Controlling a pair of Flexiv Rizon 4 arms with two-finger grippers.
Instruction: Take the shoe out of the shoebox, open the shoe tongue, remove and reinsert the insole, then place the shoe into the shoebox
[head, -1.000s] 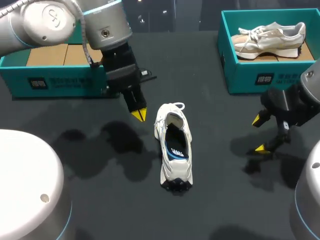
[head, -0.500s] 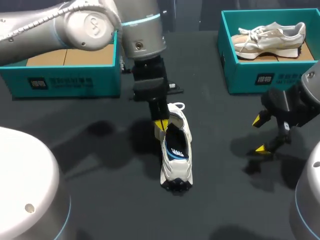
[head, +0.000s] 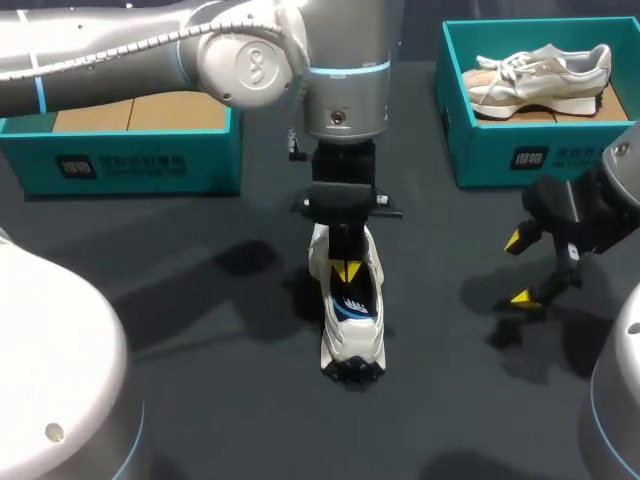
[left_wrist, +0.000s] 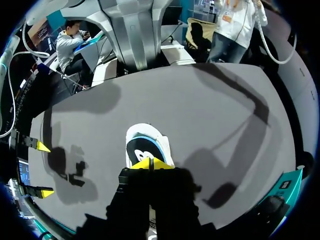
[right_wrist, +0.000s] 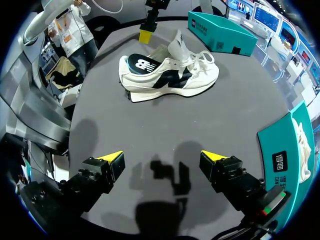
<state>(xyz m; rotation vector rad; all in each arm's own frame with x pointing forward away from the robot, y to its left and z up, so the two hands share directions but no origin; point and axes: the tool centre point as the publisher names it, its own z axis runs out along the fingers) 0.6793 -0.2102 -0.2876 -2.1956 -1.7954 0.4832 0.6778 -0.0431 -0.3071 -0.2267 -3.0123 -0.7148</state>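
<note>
Shoe (head: 352, 320): upright, bench (head: 230, 420) centre, tongue raised.
Left claw (head: 347, 271): narrow, tips together, above shoe's opening.
Right claw (head: 517, 268): wide, near bench's right edge.

The work surface is a table (head: 230, 420) with a plain, dark grey, matte top that fills the head view from the near edge to the far edge. Lighting comes from above: soft-edged shadows (head: 245, 262) lie on the top, several of them overlapping, and in the head view they fall mostly to the left of and nearer than whatever casts them. In both wrist views the same top shows an even grey finish, with its outer edge visible as a clean, continuous line.
</note>
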